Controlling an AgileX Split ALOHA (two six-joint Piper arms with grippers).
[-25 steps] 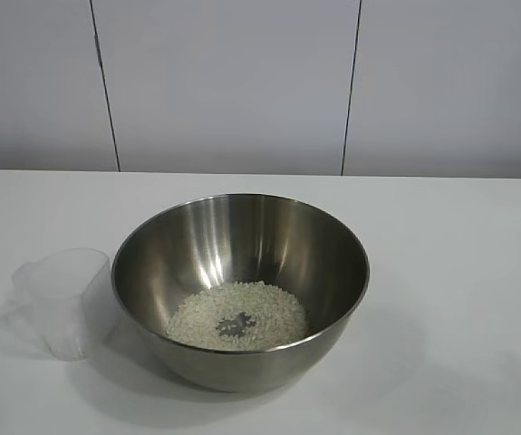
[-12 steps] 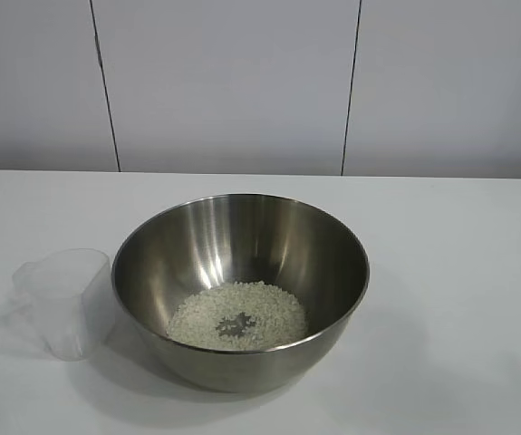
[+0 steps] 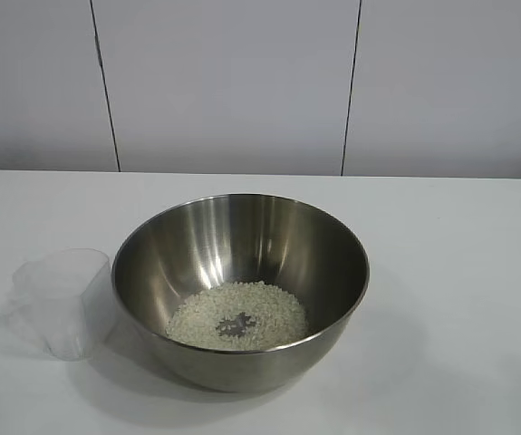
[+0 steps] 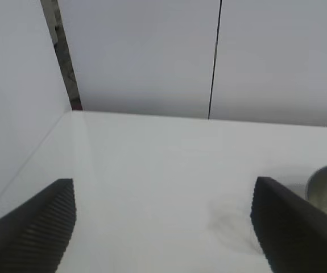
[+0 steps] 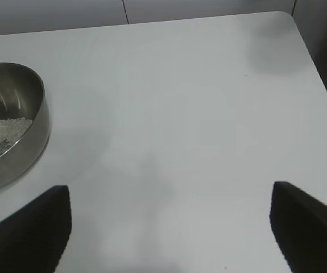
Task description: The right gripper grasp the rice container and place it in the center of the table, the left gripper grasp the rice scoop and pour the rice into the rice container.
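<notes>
Bowl (image 3: 240, 290) mid-worktop (image 3: 459, 272), rice (image 3: 237, 314) inside. Empty scoop (image 3: 61, 302) upright just beside bowl: light, thin plastic, likely slippery; grip by handle or wall. Left claw (image 4: 163, 227), right claw (image 5: 169, 233) wide open, empty.

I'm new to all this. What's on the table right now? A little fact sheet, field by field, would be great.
Bowl: rice container, steel, mid-table
Contents: rice, a low heap on the bottom
Cup: rice scoop, clear, upright, looks empty, close beside the bowl's left
Left pincer: open, holding nothing
Right pincer: open, holding nothing, bowl off to one side
Surface: white table
</notes>
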